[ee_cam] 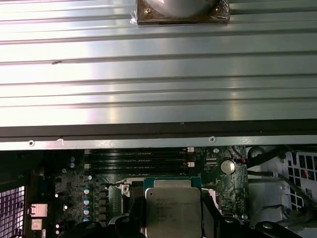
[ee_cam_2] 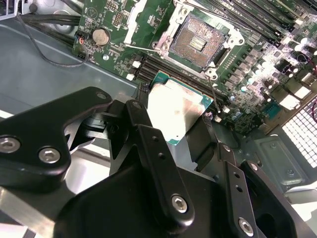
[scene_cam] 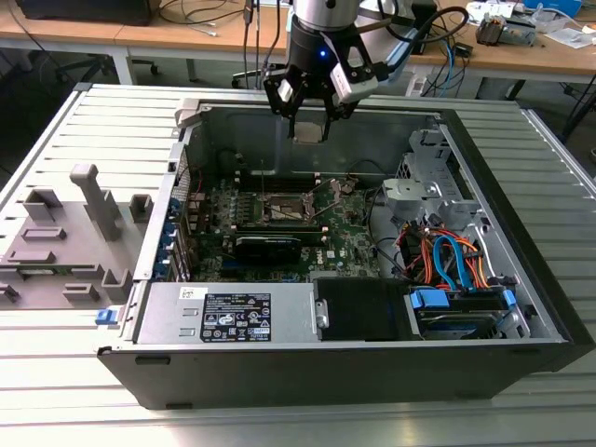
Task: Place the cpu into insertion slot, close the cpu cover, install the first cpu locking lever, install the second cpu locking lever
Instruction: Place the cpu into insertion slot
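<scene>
**Chip held over open socket inside computer case**

The cpu [ee_cam_2: 176, 111], a flat square chip with a silvery-grey top and a green edge, is gripped by two opposite sides in the black pincer [scene_cam: 309, 119]. One of the dark fingers [ee_cam_2: 148, 144] presses against the chip's edge in the second wrist view. The chip is held in the air above the green circuit board [ee_cam_2: 252, 64], clear of it and near the insertion slot [ee_cam_2: 195, 42] without touching it. The slot lies uncovered, with its dark square centre and silver metal rim in plain sight. In the first wrist view the cpu [ee_cam: 172, 210] faces the camera in front of the board.

A round coin battery [ee_cam_2: 101, 35] sits on the board near the slot. In the exterior view the arm reaches down over the far wall of the open computer case [scene_cam: 372, 372]. The slot [scene_cam: 279, 207] lies below the chip on the board. A labelled silver power supply [scene_cam: 223, 317] occupies the near side, and blue and orange cables [scene_cam: 447, 261] bunch on the exterior view's right. The case rests on a ribbed grey metal surface [scene_cam: 56, 121]. A grey fixture block [scene_cam: 65, 233] stands on the exterior view's left.
</scene>
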Available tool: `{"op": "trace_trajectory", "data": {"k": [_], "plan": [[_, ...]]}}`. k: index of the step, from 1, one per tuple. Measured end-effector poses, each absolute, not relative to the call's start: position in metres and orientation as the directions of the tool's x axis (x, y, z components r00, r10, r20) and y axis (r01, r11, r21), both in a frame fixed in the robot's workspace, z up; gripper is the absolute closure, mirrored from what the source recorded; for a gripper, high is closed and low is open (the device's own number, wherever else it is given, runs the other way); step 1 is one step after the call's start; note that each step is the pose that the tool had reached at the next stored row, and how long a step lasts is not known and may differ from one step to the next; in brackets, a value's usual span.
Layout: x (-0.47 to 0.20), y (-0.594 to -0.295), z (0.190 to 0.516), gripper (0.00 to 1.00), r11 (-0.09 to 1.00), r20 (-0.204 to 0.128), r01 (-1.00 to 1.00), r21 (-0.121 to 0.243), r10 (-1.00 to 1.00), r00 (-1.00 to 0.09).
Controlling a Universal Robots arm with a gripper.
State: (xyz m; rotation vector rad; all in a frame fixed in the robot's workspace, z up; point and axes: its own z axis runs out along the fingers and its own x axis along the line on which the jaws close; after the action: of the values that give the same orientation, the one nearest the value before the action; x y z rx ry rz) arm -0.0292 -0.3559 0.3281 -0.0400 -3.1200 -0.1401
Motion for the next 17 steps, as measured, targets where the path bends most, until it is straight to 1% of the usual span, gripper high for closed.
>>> {"op": "trace_trajectory", "data": {"k": [17], "plan": [[-0.0292,-0.3564,0.3234,0.45,0.996,0.019,0.026,0.089,0.025,-1.0]]}}
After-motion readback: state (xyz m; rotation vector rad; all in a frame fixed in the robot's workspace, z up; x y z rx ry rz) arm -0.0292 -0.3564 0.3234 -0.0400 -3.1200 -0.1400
